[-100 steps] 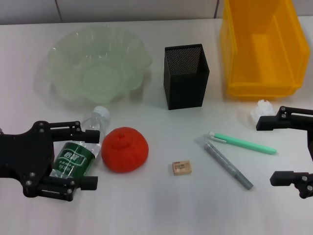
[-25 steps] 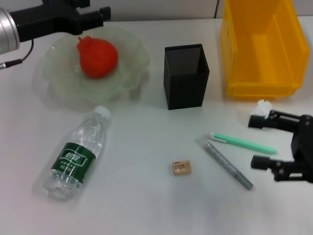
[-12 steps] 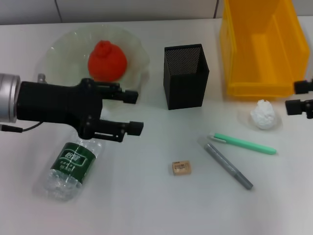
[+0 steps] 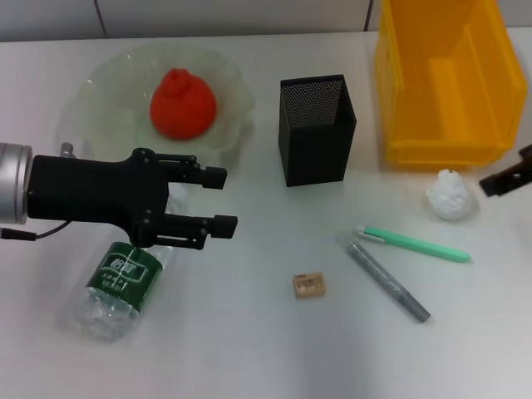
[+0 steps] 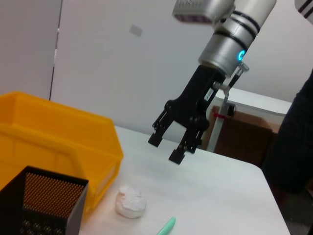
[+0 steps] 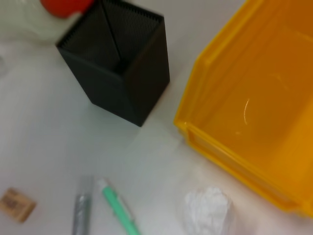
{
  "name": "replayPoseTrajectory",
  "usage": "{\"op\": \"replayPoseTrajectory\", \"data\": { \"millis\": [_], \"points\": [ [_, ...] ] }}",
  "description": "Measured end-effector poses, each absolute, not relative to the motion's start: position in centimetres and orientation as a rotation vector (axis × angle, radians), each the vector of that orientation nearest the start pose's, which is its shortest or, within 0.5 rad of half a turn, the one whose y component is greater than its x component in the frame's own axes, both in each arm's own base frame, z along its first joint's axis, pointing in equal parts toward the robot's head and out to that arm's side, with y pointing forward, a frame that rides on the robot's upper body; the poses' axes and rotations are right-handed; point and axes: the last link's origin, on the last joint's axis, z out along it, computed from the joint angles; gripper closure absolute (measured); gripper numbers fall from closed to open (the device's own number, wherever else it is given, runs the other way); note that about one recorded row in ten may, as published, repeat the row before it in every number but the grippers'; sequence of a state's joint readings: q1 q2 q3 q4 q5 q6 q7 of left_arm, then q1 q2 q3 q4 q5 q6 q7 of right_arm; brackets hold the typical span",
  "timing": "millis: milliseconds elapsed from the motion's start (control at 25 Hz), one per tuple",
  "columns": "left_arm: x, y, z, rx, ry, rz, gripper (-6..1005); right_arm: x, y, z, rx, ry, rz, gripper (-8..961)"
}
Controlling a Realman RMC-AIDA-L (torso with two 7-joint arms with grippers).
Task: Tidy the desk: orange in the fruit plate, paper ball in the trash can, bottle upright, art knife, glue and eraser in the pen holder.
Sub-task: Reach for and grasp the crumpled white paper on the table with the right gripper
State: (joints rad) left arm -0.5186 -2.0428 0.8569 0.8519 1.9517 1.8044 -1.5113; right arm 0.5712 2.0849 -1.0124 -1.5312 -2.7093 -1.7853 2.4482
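Currently: pen holder (image 4: 317, 129) upright mid-bench (image 4: 266, 332). Orange (image 4: 183, 103) in fruit plate (image 4: 108, 108), left of holder. Bottle (image 4: 125, 278) lying flat, near-left of holder; left gripper (image 4: 218, 199) above its cap end, fingers (image 4: 204, 176) spread, empty. Trash can (image 4: 445, 79) right of holder; paper ball (image 4: 449, 196) on bench before it. Eraser (image 4: 308, 285) near side of holder. Right gripper (image 5: 166, 148) raised beside ball, fingers released.

The left gripper (image 4: 218, 199), jaws apart, hovers over the lying bottle (image 4: 120, 280); the orange (image 4: 183, 104) sits in the fruit plate (image 4: 100, 100).

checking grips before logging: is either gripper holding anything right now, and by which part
Nothing is held. The left gripper hangs open above the bottle; the right gripper is open over the table.
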Motion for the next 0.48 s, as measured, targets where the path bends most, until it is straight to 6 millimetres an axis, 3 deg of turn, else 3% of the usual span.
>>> {"op": "replayPoseTrajectory", "data": {
  "millis": [80, 480],
  "points": [
    [-22.8, 31.2, 2.3, -3.014, -0.456, -0.681, 280, 21.6, 35.4, 6.6, -2.41, 1.082, -0.424, 174],
    [-23.3, 31.0, 2.0, -3.019, -0.483, -0.659, 283, 24.2, 37.8, 1.6, -2.404, 1.061, -0.462, 178]
  ]
}}
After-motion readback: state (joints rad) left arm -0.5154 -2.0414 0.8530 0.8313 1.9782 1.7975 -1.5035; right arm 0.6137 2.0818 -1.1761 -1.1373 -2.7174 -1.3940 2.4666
